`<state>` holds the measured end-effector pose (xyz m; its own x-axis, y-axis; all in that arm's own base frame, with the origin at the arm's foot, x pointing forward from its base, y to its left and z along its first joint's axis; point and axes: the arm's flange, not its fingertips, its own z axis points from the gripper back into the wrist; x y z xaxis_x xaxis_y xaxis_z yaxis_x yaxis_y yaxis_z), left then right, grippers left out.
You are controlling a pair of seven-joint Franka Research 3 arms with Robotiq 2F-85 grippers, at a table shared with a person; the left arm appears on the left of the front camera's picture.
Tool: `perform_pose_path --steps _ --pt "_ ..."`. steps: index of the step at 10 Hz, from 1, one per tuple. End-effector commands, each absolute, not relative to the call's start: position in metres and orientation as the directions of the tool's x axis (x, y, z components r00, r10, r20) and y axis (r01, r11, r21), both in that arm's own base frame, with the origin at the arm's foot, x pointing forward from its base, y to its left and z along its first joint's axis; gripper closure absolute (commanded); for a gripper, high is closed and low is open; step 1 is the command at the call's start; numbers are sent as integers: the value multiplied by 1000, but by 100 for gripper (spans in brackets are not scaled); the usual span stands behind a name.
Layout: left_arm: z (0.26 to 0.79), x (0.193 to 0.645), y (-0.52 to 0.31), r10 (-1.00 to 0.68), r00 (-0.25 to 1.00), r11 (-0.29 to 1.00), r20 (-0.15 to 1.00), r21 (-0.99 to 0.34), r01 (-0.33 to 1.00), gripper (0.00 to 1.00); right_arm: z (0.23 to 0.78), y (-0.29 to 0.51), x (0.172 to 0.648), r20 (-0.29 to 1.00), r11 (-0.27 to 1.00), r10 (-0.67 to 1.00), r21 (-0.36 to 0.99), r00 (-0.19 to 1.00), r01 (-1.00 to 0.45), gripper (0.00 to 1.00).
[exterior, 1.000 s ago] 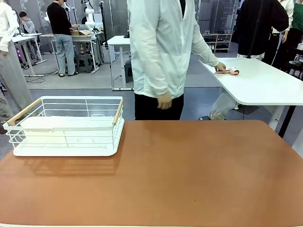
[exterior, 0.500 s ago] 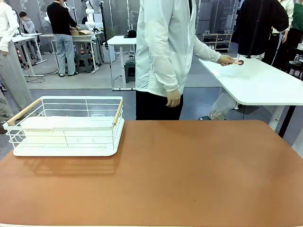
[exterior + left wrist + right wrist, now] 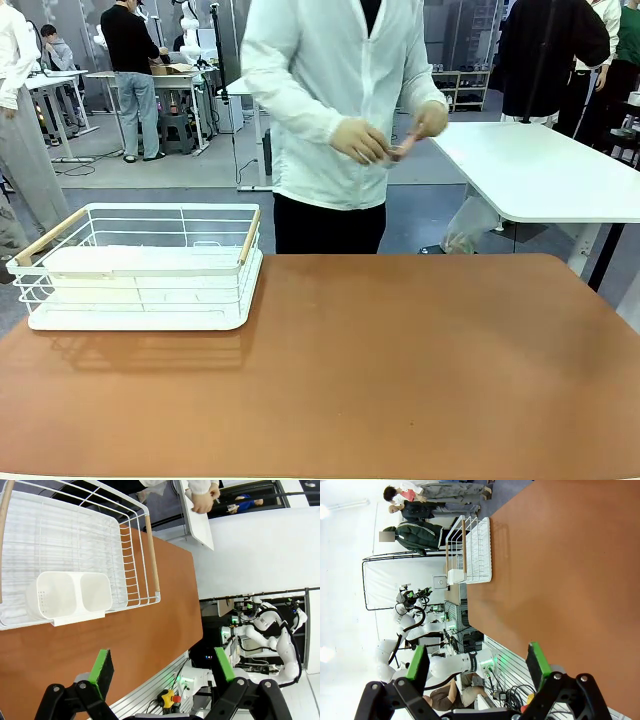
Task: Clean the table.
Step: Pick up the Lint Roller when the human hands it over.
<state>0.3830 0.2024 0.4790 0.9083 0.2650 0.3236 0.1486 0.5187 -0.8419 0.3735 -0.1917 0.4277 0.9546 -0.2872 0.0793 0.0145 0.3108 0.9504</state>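
Note:
The table (image 3: 400, 360) has a smooth reddish-brown top with nothing on it but a white wire basket (image 3: 140, 268) at its far left. In the left wrist view my left gripper (image 3: 162, 665) hangs open above the table (image 3: 130, 645), just short of the basket (image 3: 131, 555). My right gripper (image 3: 476, 661) is also open, over the table's (image 3: 560, 570) bare edge, with the basket (image 3: 472, 550) far off. A person at the far side holds a small pinkish item (image 3: 405, 150) in both hands.
The basket has wooden handles (image 3: 249, 236) and holds a white two-cup insert (image 3: 70, 597). A white-topped table (image 3: 540, 175) stands behind at the right. Other people stand in the background.
The person lifted a small item off the white table, turned to face the brown table and brought both hands together at chest height. Nothing on the brown table moved.

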Motion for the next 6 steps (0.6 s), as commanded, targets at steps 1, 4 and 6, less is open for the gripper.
perform_pose_path --steps 1,4,6 --pt "481 382 204 268 905 511 329 -845 156 0 429 -191 373 84 302 -285 953 955 6 0" --pt "481 382 204 268 905 511 329 -845 156 0 429 -191 373 84 302 -285 953 955 6 0" --pt "481 382 204 268 905 511 329 -845 156 0 429 -191 373 84 302 -285 953 955 6 0"
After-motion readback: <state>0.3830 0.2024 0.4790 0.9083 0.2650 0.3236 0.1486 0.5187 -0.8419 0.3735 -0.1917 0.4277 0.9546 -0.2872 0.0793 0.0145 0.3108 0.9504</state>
